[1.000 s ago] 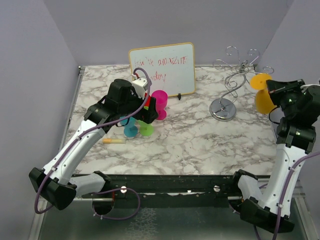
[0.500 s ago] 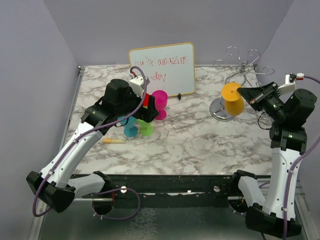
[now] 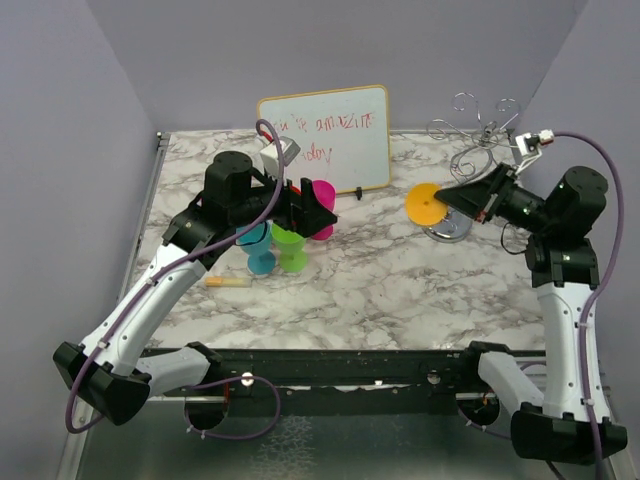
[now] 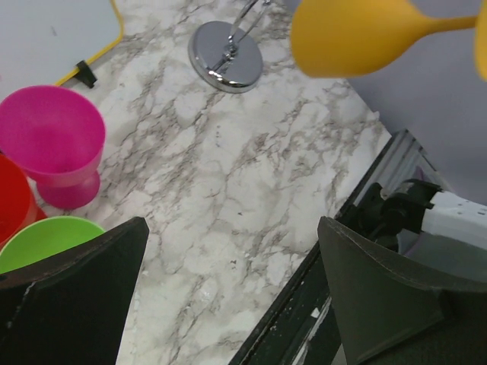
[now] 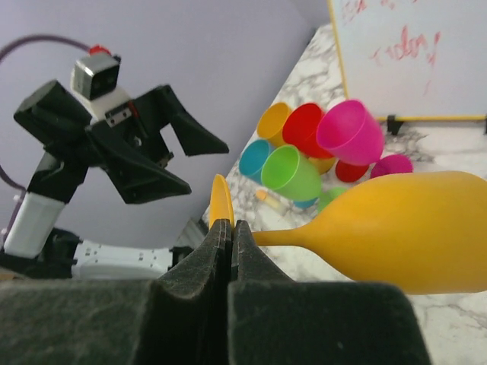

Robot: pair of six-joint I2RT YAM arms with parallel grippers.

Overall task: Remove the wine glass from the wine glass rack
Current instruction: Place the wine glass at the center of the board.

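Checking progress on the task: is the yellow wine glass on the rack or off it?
Off. The right gripper, shut on the stem, holds the yellow wine glass upside down in midair, clear of the wine glass rack.

Both arms over the table: left pincer open, right pincer closed.
Left arm reaches from the near left corner toward the back left of the table, left pincer (image 3: 318, 205) pointing right, jaws spread wide. Right arm stands upright at the right edge, forearm bent leftward; right pincer (image 3: 470, 200) roughly level, jaws clamped on the wine glass (image 3: 425, 203) stem.
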